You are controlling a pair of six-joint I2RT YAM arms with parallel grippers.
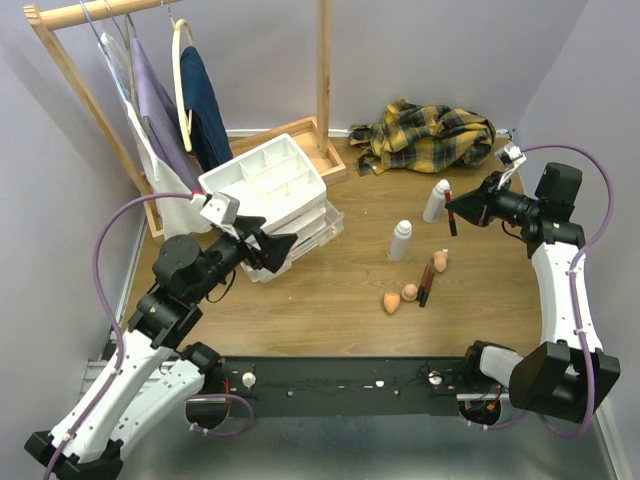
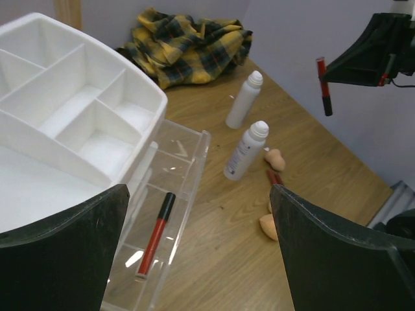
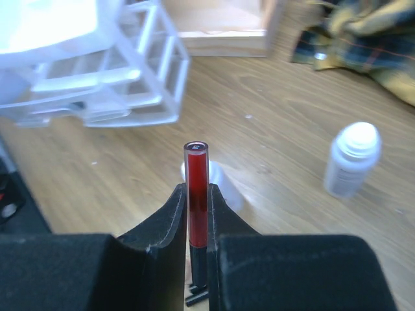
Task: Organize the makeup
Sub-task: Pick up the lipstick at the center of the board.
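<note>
**Currently: one stick in the right pincer, one in the drawer, the rest on the counter**

Nearest the bases: two peach sponges [image 1: 391, 302] lie close together on the counter [image 1: 330, 290]. A pair of loose sticks [image 1: 427, 283] lies just beside them, and a third sponge [image 1: 440, 261] sits a little beyond. The sponges look soft and very light. They should squash under load, so a gentle pinch across the widest part is judged best.

Left pincer [image 1: 282, 250]: jaws spread wide with nothing between them, hovering at the clear drawer [image 2: 198, 146]. One stored stick [image 2: 155, 234], red with a black cap, lies flat in that drawer.

Mid-counter: the near bottle [image 1: 401, 240] stands upright.

Right pincer [image 3: 196, 201]: clamped on the held stick [image 3: 196, 168], clear of the counter. The grip is toward the red end, with the dark end hanging below the fingertips. The far bottle [image 1: 436, 200] stands just beside it.

Handling, as a judgement:
- **Sticks:** stiff, light, smooth and round, so likely to roll on the counter or swivel in an end grip. A hold nearer the middle would be steadier.
- **Bottles:** light, slick plastic and prone to tipping. Take them across the body, below the cap.

Farther back: the white drawer unit [image 1: 270, 185], then the plaid cloth [image 1: 430, 135] heaped by the far wall.
</note>
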